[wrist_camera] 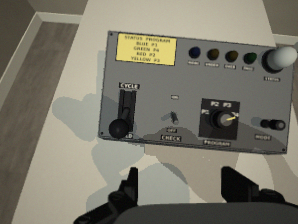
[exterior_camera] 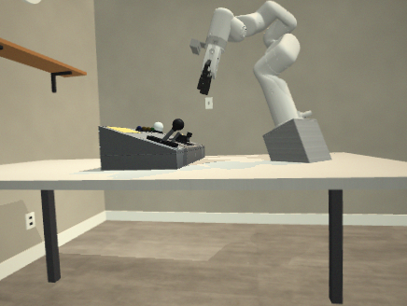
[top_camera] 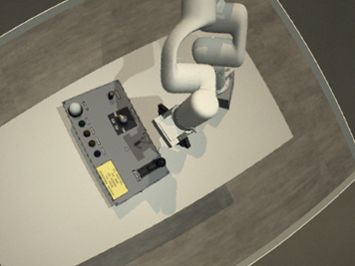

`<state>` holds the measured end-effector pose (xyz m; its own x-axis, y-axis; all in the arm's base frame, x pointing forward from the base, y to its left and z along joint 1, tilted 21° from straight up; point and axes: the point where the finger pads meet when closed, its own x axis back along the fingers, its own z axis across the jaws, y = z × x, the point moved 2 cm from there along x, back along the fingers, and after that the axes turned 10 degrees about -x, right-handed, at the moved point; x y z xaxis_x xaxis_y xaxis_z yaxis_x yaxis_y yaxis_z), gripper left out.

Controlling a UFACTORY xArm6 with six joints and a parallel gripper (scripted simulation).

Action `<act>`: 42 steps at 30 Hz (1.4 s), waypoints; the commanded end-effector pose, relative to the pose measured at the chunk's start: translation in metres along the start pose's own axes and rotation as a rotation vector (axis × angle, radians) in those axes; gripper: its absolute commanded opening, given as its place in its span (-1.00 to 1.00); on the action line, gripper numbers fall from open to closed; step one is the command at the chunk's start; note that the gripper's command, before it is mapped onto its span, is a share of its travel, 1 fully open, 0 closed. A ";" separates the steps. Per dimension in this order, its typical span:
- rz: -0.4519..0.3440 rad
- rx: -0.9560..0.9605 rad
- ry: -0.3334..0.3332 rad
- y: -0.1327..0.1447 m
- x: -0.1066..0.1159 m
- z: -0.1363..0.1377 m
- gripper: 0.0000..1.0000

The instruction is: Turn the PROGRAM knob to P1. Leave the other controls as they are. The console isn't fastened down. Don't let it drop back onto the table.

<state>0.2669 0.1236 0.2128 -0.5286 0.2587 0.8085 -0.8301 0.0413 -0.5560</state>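
The grey sloped console (top_camera: 94, 106) (exterior_camera: 135, 156) (wrist_camera: 150, 95) stands on the table. Its black PROGRAM knob (wrist_camera: 221, 120) (top_camera: 121, 119) sits at the panel's lower right in the wrist view, with a yellow pointer aimed right, past the P3 mark; the P1 mark (wrist_camera: 204, 112) is on its left. My gripper (wrist_camera: 179, 181) (top_camera: 173, 127) (exterior_camera: 203, 89) is open and empty. It hangs high above the table just off the console's front edge, tilted towards the panel and touching nothing.
The panel also carries a CYCLE lever (wrist_camera: 120, 127) (exterior_camera: 177, 125), a CHECK toggle (wrist_camera: 174, 117), a MODE switch (wrist_camera: 272, 124), several lamps (wrist_camera: 222, 55), a white round STATUS lamp and a yellow status card (wrist_camera: 146, 48). The arm's base block (exterior_camera: 296, 140) stands on the table (exterior_camera: 280, 170) to the right.
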 end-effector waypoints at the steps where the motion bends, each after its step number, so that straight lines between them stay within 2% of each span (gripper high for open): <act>1: 0.002 -0.001 -0.002 -0.001 0.001 -0.001 1.00; 20: -0.011 0.000 -0.001 -0.002 -0.001 0.005 1.00; 30: -0.110 0.005 -0.013 -0.012 -0.022 0.060 1.00; 34: -0.121 0.004 -0.019 -0.014 -0.025 0.071 1.00; 39: -0.135 -0.001 -0.041 -0.018 -0.032 0.106 1.00; 40: -0.135 -0.001 -0.041 -0.018 -0.032 0.106 1.00; 41: -0.133 -0.002 -0.048 -0.020 -0.034 0.118 1.00; 42: -0.133 -0.002 -0.048 -0.020 -0.034 0.118 1.00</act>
<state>0.2788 0.0167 0.2156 -0.4213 0.2332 0.8764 -0.8904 0.0771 -0.4485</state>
